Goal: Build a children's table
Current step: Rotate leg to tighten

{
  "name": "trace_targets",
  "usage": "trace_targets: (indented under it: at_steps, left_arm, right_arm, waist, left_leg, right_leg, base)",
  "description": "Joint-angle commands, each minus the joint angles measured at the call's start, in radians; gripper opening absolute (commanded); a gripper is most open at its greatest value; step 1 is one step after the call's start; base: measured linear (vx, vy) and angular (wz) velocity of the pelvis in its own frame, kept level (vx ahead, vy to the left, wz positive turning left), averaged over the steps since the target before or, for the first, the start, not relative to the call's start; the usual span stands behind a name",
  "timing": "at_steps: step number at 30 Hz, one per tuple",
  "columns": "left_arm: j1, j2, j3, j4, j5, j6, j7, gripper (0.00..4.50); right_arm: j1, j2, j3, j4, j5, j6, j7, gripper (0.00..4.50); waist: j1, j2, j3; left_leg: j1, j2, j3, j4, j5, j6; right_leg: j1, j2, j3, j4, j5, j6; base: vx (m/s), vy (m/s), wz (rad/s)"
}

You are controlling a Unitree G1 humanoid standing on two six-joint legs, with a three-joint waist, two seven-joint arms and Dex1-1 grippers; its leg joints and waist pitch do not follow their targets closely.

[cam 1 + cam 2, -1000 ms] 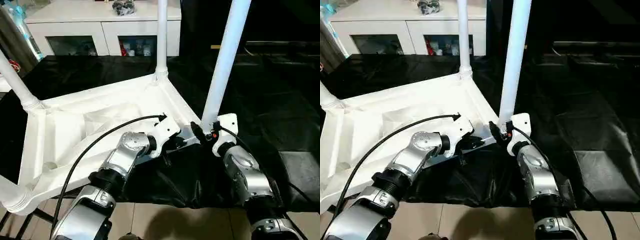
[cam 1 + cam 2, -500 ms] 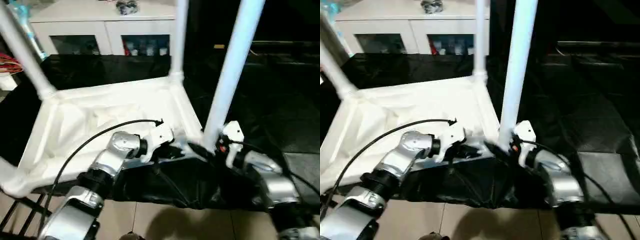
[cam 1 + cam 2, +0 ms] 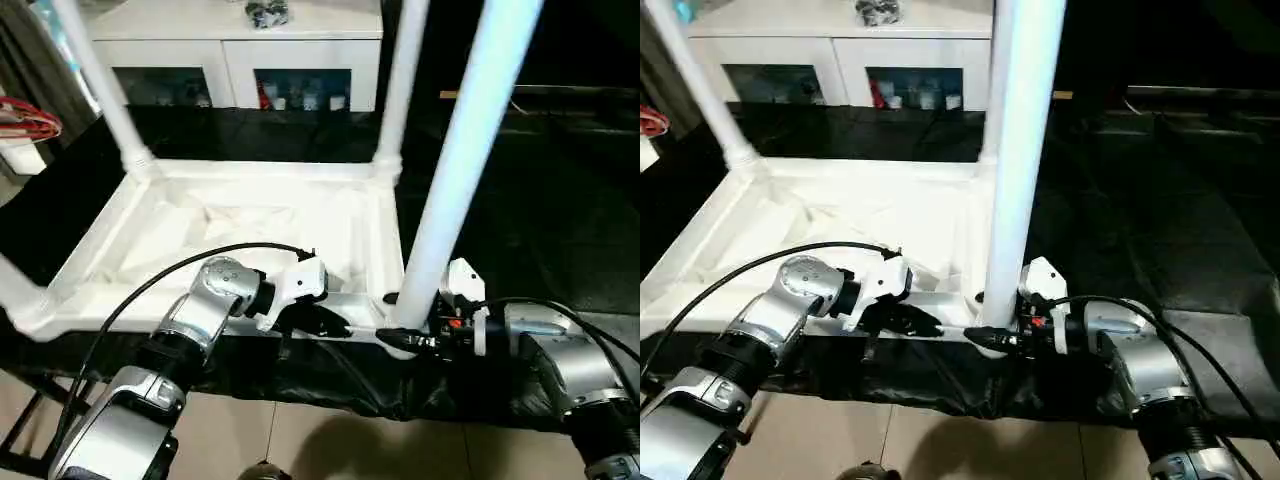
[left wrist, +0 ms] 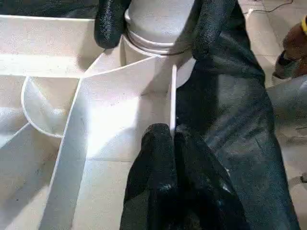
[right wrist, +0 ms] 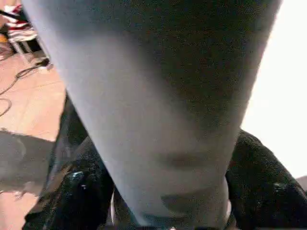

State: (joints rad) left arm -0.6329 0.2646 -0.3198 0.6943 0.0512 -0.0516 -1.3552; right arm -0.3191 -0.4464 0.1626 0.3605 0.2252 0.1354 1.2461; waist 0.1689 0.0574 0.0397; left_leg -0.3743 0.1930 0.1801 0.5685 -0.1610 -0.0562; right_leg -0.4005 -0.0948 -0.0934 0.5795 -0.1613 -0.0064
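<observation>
1. The tabletop (image 3: pixel 250 225) lies underside-up across the middle of the frame on the black-draped bench (image 3: pixel 560 200). Legs stand at its far corners; the near leg (image 3: pixel 455 170) rises right of centre, its flared foot in the near right corner socket (image 4: pixel 153 45).

2. The right gripper (image 3: pixel 402 340), low and right of centre in the head views, has its two black fingers (image 4: pixel 109 21) spread around the foot of the near leg, one on each side. I judge this a loose hold, not a firm clamp. If the leg is not fully seated, any sideways pull here could tip it out of the socket.

3. The left gripper (image 4: pixel 165 143), lower centre of the frame, is pinched tight with its fingertips on the thin near rim (image 4: pixel 171 100) of the tabletop. Whether the rim is actually between the fingers I cannot tell. A slip off that narrow edge would let the tabletop shift under the leg.

4. The near edge sits at the front of the bench. A hard push or twist could slide the whole tabletop forward, and the tall legs would swing with it.

5. The cloth is slack and wrinkled below the grippers; a finger could snag it and drag it.

6. The left arm's cable (image 3: pixel 170 275) loops over the tabletop and could catch on a rib.
</observation>
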Motion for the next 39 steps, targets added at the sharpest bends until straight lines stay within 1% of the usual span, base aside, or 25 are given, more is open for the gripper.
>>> trace_targets:
  at_steps: [1, 2, 4, 5, 6, 7, 8, 9, 10, 17, 18, 19, 20, 21, 23, 24, 25, 28, 29, 31, 33, 35, 36, 37, 39]
  left_arm:
    - [-0.033, -0.005, 0.01, -0.009, -0.019, 0.001, 0.027, 0.0]
    - [-0.027, -0.002, 0.011, -0.016, -0.019, 0.002, 0.024, 0.0]
    - [-0.015, 0.006, 0.013, -0.026, -0.023, 0.006, 0.012, 0.0]
    - [-0.013, 0.007, 0.013, -0.027, -0.023, 0.006, 0.012, 0.0]
    - [-0.009, 0.01, 0.014, -0.031, -0.023, 0.008, 0.009, 0.0]
    - [-0.005, 0.013, 0.014, -0.034, -0.024, 0.01, 0.007, 0.0]
    - [0.0, 0.016, 0.014, -0.039, -0.025, 0.013, 0.005, 0.0]
    - [0.002, 0.019, 0.013, -0.041, -0.027, 0.014, 0.003, 0.0]
    - [0.006, 0.022, 0.012, -0.045, -0.027, 0.016, 0.002, 0.0]
    - [0.009, 0.003, 0.015, -0.041, -0.02, 0.015, 0.063, 0.0]
    - [0.004, -0.006, 0.016, -0.035, -0.014, 0.014, 0.088, 0.0]
    - [0.001, -0.012, 0.017, -0.031, -0.01, 0.013, 0.104, 0.0]
    - [-0.006, -0.028, 0.024, -0.024, -0.004, 0.024, 0.148, 0.0]
    - [-0.009, -0.037, 0.028, -0.021, -0.002, 0.028, 0.169, 0.0]
    - [-0.015, -0.058, 0.036, -0.016, 0.001, 0.044, 0.213, 0.0]
    - [-0.022, -0.082, 0.039, -0.009, 0.013, 0.052, 0.269, 0.0]
    - [-0.028, -0.104, 0.042, -0.003, 0.021, 0.06, 0.314, 0.0]
    - [-0.033, -0.144, 0.043, 0.002, 0.033, 0.075, 0.39, 0.0]
    - [-0.032, -0.162, 0.042, 0.0, 0.038, 0.085, 0.418, 0.0]
    - [-0.031, -0.222, 0.05, -0.004, 0.057, 0.12, 0.529, 0.0]
    - [-0.03, -0.237, 0.052, -0.005, 0.064, 0.126, 0.557, 0.0]
    - [-0.028, -0.252, 0.052, -0.008, 0.07, 0.13, 0.583, 0.0]
    - [-0.024, -0.269, 0.05, -0.012, 0.074, 0.124, 0.604, 0.0]
    - [-0.022, -0.268, 0.045, -0.012, 0.077, 0.111, 0.6, 0.0]
    - [-0.018, -0.26, 0.039, -0.012, 0.077, 0.094, 0.58, 0.0]
  right_arm:
    - [-0.005, 0.018, 0.072, -0.033, 0.013, 0.01, 0.073, 2.75]
    - [-0.008, 0.016, 0.076, -0.03, 0.012, 0.011, 0.083, 2.75]
    - [-0.019, 0.016, 0.08, -0.021, 0.009, 0.015, 0.108, 2.65]
    - [-0.02, 0.016, 0.081, -0.02, 0.009, 0.015, 0.111, 2.6]
    - [-0.024, 0.015, 0.082, -0.016, 0.009, 0.017, 0.117, 2.57]
    - [-0.027, 0.014, 0.084, -0.012, 0.01, 0.019, 0.122, 2.57]
    - [-0.03, 0.013, 0.087, -0.009, 0.01, 0.02, 0.128, 2.56]
    - [-0.031, 0.013, 0.089, -0.007, 0.011, 0.021, 0.131, 2.56]
    - [-0.033, 0.016, 0.091, -0.002, 0.009, 0.02, 0.133, 2.56]
    - [-0.022, 0.087, 0.046, 0.033, 0.006, 0.005, 0.014, 2.56]
    - [-0.018, 0.105, 0.034, 0.041, 0.003, 0.001, -0.026, 2.56]
    - [-0.015, 0.117, 0.027, 0.045, 0.001, -0.002, -0.051, 2.55]
    - [-0.014, 0.142, 0.011, 0.059, -0.006, -0.011, -0.114, 2.55]
    - [-0.013, 0.155, 0.003, 0.067, -0.011, -0.018, -0.149, 2.55]
    - [-0.014, 0.186, -0.017, 0.088, -0.025, -0.03, -0.233, 2.54]
    - [-0.02, 0.22, -0.04, 0.118, -0.045, -0.054, -0.333, 2.54]
    - [-0.026, 0.247, -0.059, 0.141, -0.055, -0.067, -0.405, 2.54]
    - [-0.038, 0.286, -0.08, 0.175, -0.085, -0.089, -0.519, 2.54]
    - [-0.045, 0.305, -0.092, 0.188, -0.092, -0.093, -0.569, 2.54]
    - [-0.083, 0.354, -0.115, 0.25, -0.145, -0.084, -0.765, 2.54]
    - [-0.092, 0.364, -0.12, 0.264, -0.151, -0.088, -0.792, 2.54]
    - [-0.1, 0.376, -0.126, 0.276, -0.153, -0.101, -0.81, 2.54]
    - [-0.109, 0.391, -0.136, 0.293, -0.148, -0.118, -0.829, 2.89]
    - [-0.108, 0.394, -0.135, 0.291, -0.146, -0.124, -0.823, 2.89]
    - [-0.103, 0.393, -0.127, 0.282, -0.145, -0.127, -0.805, 3.26]
  waist:
    - [0.0, -0.028, -0.064]
    - [-0.002, -0.042, -0.064]
    - [0.001, -0.035, -0.064]
    - [0.001, -0.052, -0.065]
    - [0.002, -0.047, -0.064]
    - [0.001, -0.056, -0.065]
    - [0.002, -0.051, -0.063]
    - [0.001, -0.052, -0.063]
    - [0.0, -0.062, -0.063]
    - [-0.001, -0.061, -0.059]
    - [-0.001, -0.054, -0.058]
    - [-0.008, -0.06, -0.057]
    - [-0.008, -0.061, -0.057]
    - [-0.01, -0.051, -0.057]
    - [-0.022, -0.058, -0.052]
    - [-0.026, -0.05, -0.053]
    - [-0.031, -0.054, -0.054]
    - [-0.033, -0.055, -0.056]
    - [-0.03, -0.044, -0.058]
    - [-0.038, -0.048, -0.059]
    - [-0.038, -0.047, -0.06]
    - [-0.035, -0.047, -0.061]
    - [-0.034, -0.047, -0.062]
    - [-0.033, -0.046, -0.062]
    - [-0.031, -0.044, -0.063]
  left_leg:
    - [0.009, 0.044, -0.01, -0.056, -0.212, 0.09]
    - [0.009, 0.044, -0.009, -0.057, -0.212, 0.088]
    - [0.01, 0.044, -0.01, -0.057, -0.211, 0.084]
    - [0.007, 0.044, -0.009, -0.056, -0.196, 0.087]
    - [0.008, 0.044, -0.009, -0.056, -0.195, 0.087]
    - [0.009, 0.045, -0.007, -0.055, -0.191, 0.087]
    - [0.009, 0.046, -0.008, -0.056, -0.188, 0.086]
    - [0.009, 0.045, -0.008, -0.056, -0.189, 0.086]
    - [0.009, 0.045, -0.006, -0.055, -0.185, 0.087]
    - [0.011, 0.045, -0.008, -0.059, -0.216, 0.065]
    - [0.011, 0.045, -0.009, -0.06, -0.225, 0.057]
    - [0.012, 0.044, -0.011, -0.064, -0.251, 0.04]
    - [0.014, 0.044, -0.011, -0.065, -0.256, 0.036]
    - [0.014, 0.044, -0.012, -0.066, -0.262, 0.03]
    - [0.02, 0.04, -0.013, -0.07, -0.312, 0.009]
    - [0.018, 0.041, -0.017, -0.072, -0.32, 0.002]
    - [0.02, 0.039, -0.018, -0.072, -0.327, -0.003]
    - [0.02, 0.038, -0.015, -0.069, -0.307, 0.005]
    - [0.023, 0.039, -0.016, -0.069, -0.306, 0.004]
    - [0.018, 0.039, -0.015, -0.07, -0.282, -0.003]
    - [0.019, 0.036, -0.014, -0.068, -0.28, 0.0]
    - [0.017, 0.033, -0.011, -0.065, -0.264, 0.022]
    - [0.015, 0.032, -0.01, -0.064, -0.261, 0.027]
    - [0.016, 0.032, -0.01, -0.064, -0.258, 0.033]
    - [0.014, 0.033, -0.011, -0.064, -0.254, 0.037]
  right_leg:
    - [0.047, -0.066, 0.045, -0.062, -0.294, -0.187]
    - [0.047, -0.066, 0.045, -0.063, -0.292, -0.186]
    - [0.047, -0.068, 0.046, -0.06, -0.295, -0.187]
    - [0.05, -0.069, 0.045, -0.053, -0.284, -0.187]
    - [0.047, -0.069, 0.046, -0.056, -0.288, -0.186]
    - [0.046, -0.068, 0.046, -0.056, -0.279, -0.186]
    - [0.045, -0.068, 0.046, -0.055, -0.274, -0.19]
    - [0.045, -0.068, 0.046, -0.055, -0.271, -0.191]
    - [0.046, -0.067, 0.046, -0.054, -0.26, -0.191]
    - [0.042, -0.069, 0.048, -0.06, -0.32, -0.175]
    - [0.042, -0.07, 0.048, -0.06, -0.328, -0.174]
    - [0.045, -0.069, 0.047, -0.064, -0.348, -0.166]
    - [0.044, -0.069, 0.047, -0.065, -0.352, -0.163]
    - [0.043, -0.07, 0.048, -0.064, -0.355, -0.164]
    - [0.04, -0.071, 0.047, -0.077, -0.417, -0.153]
    - [0.043, -0.073, 0.047, -0.077, -0.427, -0.146]
    - [0.042, -0.072, 0.047, -0.079, -0.428, -0.144]
    - [0.042, -0.069, 0.048, -0.077, -0.392, -0.149]
    - [0.04, -0.07, 0.049, -0.076, -0.381, -0.153]
    - [0.043, -0.065, 0.049, -0.067, -0.316, -0.173]
    - [0.045, -0.065, 0.048, -0.068, -0.313, -0.173]
    - [0.047, -0.064, 0.05, -0.07, -0.299, -0.165]
    - [0.048, -0.064, 0.049, -0.07, -0.296, -0.163]
    - [0.046, -0.065, 0.049, -0.071, -0.3, -0.161]
    - [0.048, -0.064, 0.048, -0.071, -0.306, -0.154]
  base:
    - [0.0, 0.0, 0.0]
    - [0.0, 0.0, 0.0]
    - [0.0, 0.0, 0.0]
    - [0.0, 0.0, 0.0]
    - [0.0, 0.0, 0.0]
    - [0.0, 0.0, 0.0]
    - [0.0, 0.0, 0.0]
    - [0.0, 0.0, 0.0]
    - [0.0, 0.0, 0.0]
    - [0.0, 0.0, 0.0]
    - [0.0, 0.0, 0.0]
    - [0.0, 0.0, 0.0]
    - [0.0, 0.0, 0.0]
    - [0.0, 0.0, 0.0]
    - [0.0, 0.0, 0.0]
    - [0.0, 0.0, 0.0]
    - [0.0, 0.0, 0.0]
    - [0.0, 0.0, 0.0]
    - [0.0, 0.0, 0.0]
    - [0.0, 0.0, 0.0]
    - [0.0, 0.0, 0.0]
    - [0.0, 0.0, 0.0]
    - [0.0, 0.0, 0.0]
    - [0.0, 0.0, 0.0]
    - [0.0, 0.0, 0.0]
